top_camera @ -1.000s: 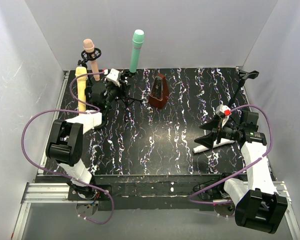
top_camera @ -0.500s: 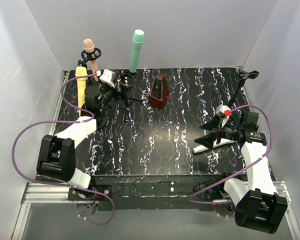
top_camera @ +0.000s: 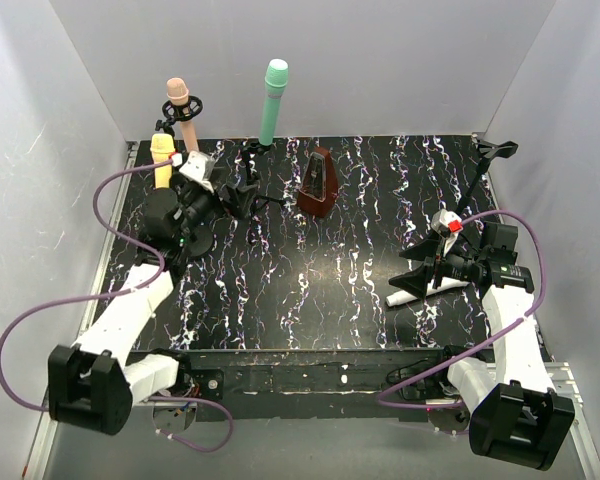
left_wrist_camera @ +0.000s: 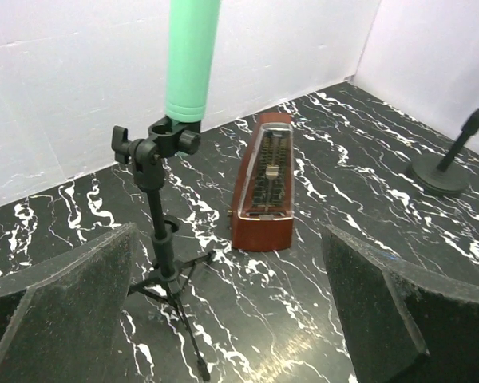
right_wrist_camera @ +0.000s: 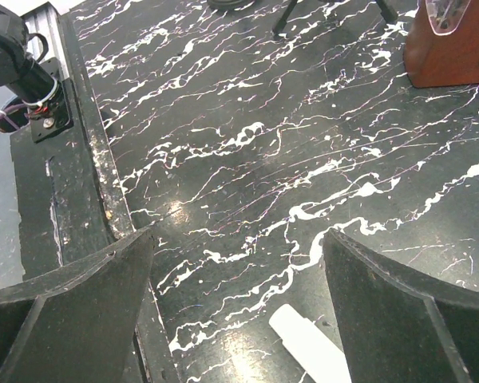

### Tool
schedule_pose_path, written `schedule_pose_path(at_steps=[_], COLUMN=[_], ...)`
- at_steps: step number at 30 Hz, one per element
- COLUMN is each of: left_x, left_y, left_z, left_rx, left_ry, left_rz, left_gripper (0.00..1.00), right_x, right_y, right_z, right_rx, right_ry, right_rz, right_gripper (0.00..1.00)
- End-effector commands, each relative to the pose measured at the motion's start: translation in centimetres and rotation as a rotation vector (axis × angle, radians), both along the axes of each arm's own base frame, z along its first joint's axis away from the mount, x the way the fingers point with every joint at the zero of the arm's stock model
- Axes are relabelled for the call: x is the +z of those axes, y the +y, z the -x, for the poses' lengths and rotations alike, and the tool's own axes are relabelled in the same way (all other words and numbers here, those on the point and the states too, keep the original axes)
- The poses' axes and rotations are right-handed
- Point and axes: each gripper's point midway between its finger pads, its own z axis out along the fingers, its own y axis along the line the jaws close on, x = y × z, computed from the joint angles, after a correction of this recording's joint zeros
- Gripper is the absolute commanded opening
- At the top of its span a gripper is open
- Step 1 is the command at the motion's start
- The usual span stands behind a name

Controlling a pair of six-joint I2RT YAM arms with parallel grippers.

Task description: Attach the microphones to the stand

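White mic [right_wrist_camera: 307, 343] lies well below wide-open, empty R gripper [top_camera: 412, 270]: drop straight, pinch mid-handle, then carry to empty stand [top_camera: 492, 152]; L gripper [top_camera: 218, 200] also open w/ nothing.

teal-green mic [top_camera: 274, 100] | peach-pink mic [top_camera: 179, 98] | pale-yel mic [top_camera: 162, 158] | white mic [top_camera: 400, 296] | brown metronome [top_camera: 318, 186] | table [top_camera: 320, 290] blk, white veins

Glossy marbled tabletop [top_camera: 330, 290]; matte teal microphone [left_wrist_camera: 190, 56]

A brown pyramid-shaped wooden metronome [top_camera: 318, 183] stands upright toward the rear middle of the black, white-veined marble-patterned bench [top_camera: 310, 285]. Plain white panel walls [top_camera: 400, 60] enclose it on three sides.
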Motion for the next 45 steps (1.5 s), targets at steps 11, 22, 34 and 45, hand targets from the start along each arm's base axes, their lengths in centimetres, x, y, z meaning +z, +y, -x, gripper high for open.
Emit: schedule_pose_path(at_steps=[11, 22, 34, 45], left_x=[0.2, -2.8, -6.0, -8.4], left_y=[0.7, 0.2, 0.2, 0.3], left_z=[9.3, 12.4, 13.7, 12.9], left_rx=[-0.078, -0.141, -0.166, -0.152], left_ry=[0.102, 0.148, 0.137, 0.240], left_rz=[0.020, 0.052, 0.009, -0.065], left_gripper=[0.98, 0.98, 0.98, 0.98], right_x=[0.4, 0.8, 3.2, 5.6], right_y=[-0.7, -1.4, -3.1, -6.0], right_z=[-0.2, 0.7, 1.7, -1.3], right_rx=[-0.035, -0.051, -0.112, -0.337], right_ry=[-0.029, 0.029, 0.084, 0.103], right_rz=[0.000, 0.069, 0.232, 0.329], right_gripper=[0.93, 0.93, 0.93, 0.93])
